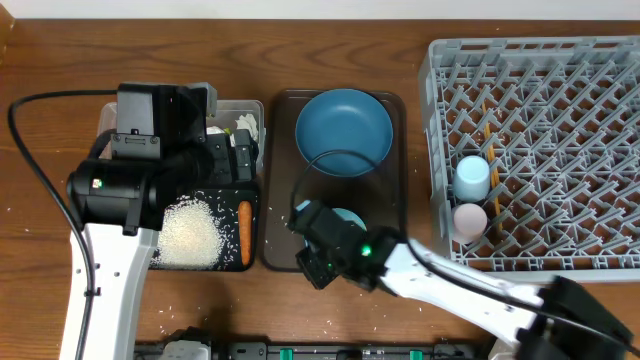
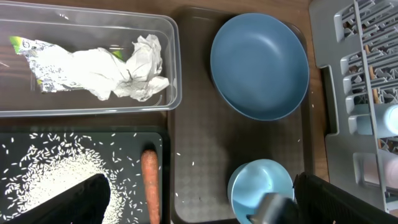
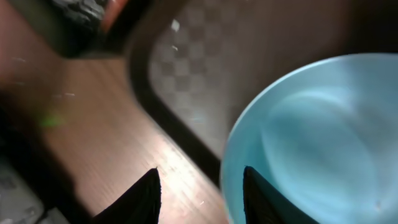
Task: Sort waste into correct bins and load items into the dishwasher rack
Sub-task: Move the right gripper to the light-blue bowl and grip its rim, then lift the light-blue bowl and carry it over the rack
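Note:
My right gripper (image 1: 318,262) (image 3: 202,186) is open at the near edge of the light blue bowl (image 1: 348,217) (image 3: 323,137). One finger hangs over the bowl's inside and the other over the wood outside the rim. The bowl and the dark blue dish (image 1: 344,130) (image 2: 258,65) rest on the brown serving tray (image 1: 282,180). My left gripper (image 1: 225,160) (image 2: 199,208) is wide open and empty above the bins. The clear tub (image 2: 93,111) holds tissue (image 2: 146,68) and a wrapper (image 2: 25,46). The black tray (image 1: 250,215) holds rice (image 1: 188,235) and a carrot (image 1: 245,232).
The grey dishwasher rack (image 1: 540,60) fills the right side. A light blue cup (image 1: 472,178), a pink cup (image 1: 470,219) and chopsticks (image 1: 489,150) sit at its left edge. Stray rice grains lie on the serving tray and on the table's front.

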Robot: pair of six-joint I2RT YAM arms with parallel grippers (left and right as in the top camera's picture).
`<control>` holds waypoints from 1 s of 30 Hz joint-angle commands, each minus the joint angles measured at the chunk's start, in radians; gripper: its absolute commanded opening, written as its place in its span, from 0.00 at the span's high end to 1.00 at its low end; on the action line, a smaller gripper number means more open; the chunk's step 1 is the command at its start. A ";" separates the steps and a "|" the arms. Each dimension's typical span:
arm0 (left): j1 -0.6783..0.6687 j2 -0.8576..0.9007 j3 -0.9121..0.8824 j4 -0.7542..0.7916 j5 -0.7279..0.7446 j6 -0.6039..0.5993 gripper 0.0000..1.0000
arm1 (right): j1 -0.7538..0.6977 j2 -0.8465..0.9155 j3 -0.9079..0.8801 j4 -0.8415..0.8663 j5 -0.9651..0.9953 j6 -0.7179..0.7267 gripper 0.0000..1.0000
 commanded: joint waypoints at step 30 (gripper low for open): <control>0.005 0.001 0.002 -0.002 -0.010 -0.002 0.03 | -0.692 -0.636 0.167 -0.372 -0.395 -0.355 0.99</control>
